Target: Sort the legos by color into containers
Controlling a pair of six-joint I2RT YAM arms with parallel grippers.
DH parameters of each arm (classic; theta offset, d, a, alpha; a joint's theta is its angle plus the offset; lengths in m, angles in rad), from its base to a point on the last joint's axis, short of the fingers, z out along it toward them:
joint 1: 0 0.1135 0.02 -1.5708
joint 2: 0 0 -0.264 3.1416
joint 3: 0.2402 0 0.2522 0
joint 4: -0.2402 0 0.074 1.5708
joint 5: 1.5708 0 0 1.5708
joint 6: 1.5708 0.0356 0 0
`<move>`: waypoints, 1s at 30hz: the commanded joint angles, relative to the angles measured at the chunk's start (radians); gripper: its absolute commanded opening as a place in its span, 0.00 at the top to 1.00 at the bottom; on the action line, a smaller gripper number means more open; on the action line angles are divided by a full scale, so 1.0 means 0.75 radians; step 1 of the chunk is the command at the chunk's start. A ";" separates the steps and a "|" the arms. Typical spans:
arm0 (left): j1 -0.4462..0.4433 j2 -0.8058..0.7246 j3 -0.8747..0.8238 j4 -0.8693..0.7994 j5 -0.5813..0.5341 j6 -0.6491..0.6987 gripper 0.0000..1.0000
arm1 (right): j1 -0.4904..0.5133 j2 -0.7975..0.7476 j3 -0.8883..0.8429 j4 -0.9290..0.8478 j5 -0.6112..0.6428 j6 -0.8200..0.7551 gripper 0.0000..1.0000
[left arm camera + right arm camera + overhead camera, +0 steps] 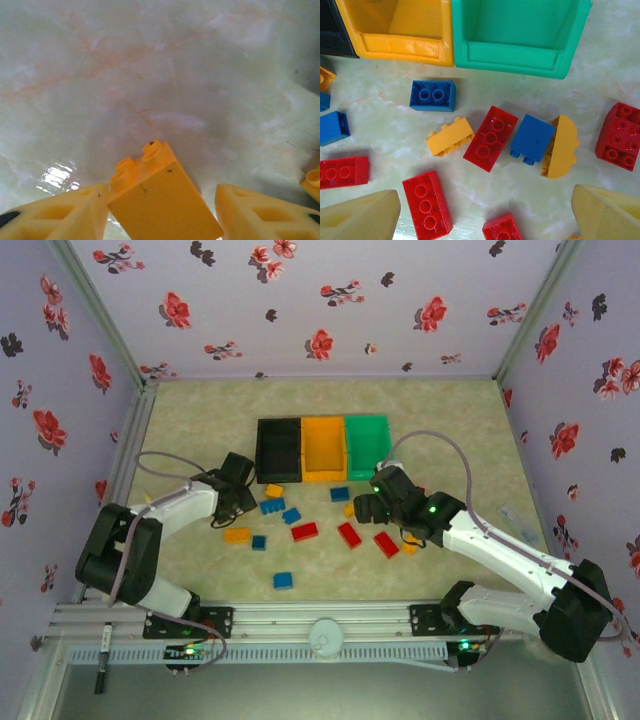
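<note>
Pale marbled table (450, 420) carries three joined bins (323, 448) and scattered legos (304, 531).

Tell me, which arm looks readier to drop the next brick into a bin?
Left, probably: an orange brick sits between the left gripper's fingers, ready to carry to the orange bin. The right gripper hangs open above loose legos, holding nothing.

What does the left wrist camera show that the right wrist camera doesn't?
Left wrist: one orange-yellow brick, close up, between the fingers of the left gripper. Right wrist: the orange bin, the green bin, and loose red bricks, blue bricks and yellow pieces beyond the right gripper. Both: the pale marbled table and yellowish fingers at the bottom corners.
</note>
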 commanded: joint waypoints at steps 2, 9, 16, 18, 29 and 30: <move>-0.010 0.034 0.049 0.006 -0.029 -0.003 0.51 | 0.015 -0.006 -0.019 -0.035 0.041 0.018 0.11; -0.011 0.038 0.071 -0.024 -0.044 0.027 0.66 | 0.015 -0.003 -0.022 -0.032 0.047 0.016 0.11; -0.011 -0.013 0.109 -0.121 -0.085 0.070 0.73 | 0.016 0.012 -0.016 -0.015 0.046 0.012 0.11; -0.010 -0.040 0.120 -0.154 -0.087 0.081 0.74 | 0.016 0.018 -0.014 -0.012 0.046 0.010 0.11; -0.074 -0.128 0.315 -0.337 -0.088 0.188 0.76 | 0.016 0.060 -0.006 -0.002 0.058 0.008 0.11; -0.082 -0.125 0.348 -0.350 -0.086 0.201 0.76 | 0.017 0.062 -0.004 -0.001 0.059 0.010 0.11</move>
